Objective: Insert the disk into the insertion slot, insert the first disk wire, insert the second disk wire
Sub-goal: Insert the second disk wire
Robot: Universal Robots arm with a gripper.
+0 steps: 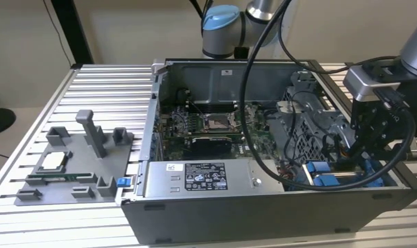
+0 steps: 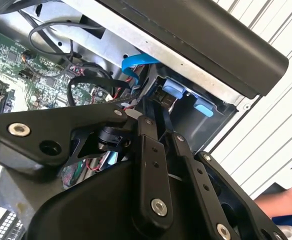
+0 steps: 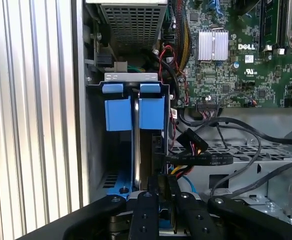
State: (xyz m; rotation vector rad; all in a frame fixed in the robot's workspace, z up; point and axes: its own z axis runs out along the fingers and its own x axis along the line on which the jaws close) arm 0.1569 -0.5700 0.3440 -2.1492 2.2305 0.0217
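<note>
The disk (image 3: 147, 150) stands on edge in the insertion slot (image 3: 117, 185) at the computer case's (image 1: 263, 217) front corner on the exterior view's right, its two blue carrier tabs (image 3: 134, 112) just beside the grey power-supply box (image 1: 203, 178). The gripper (image 3: 162, 189) hangs close over the slot's other end, jaws drawn nearly together at a black connector and its wires (image 3: 196, 159); whether they pinch it I cannot tell. The case sits on a ribbed metal table (image 1: 105, 88), a grey parts fixture (image 1: 74, 165) beside it.
</note>
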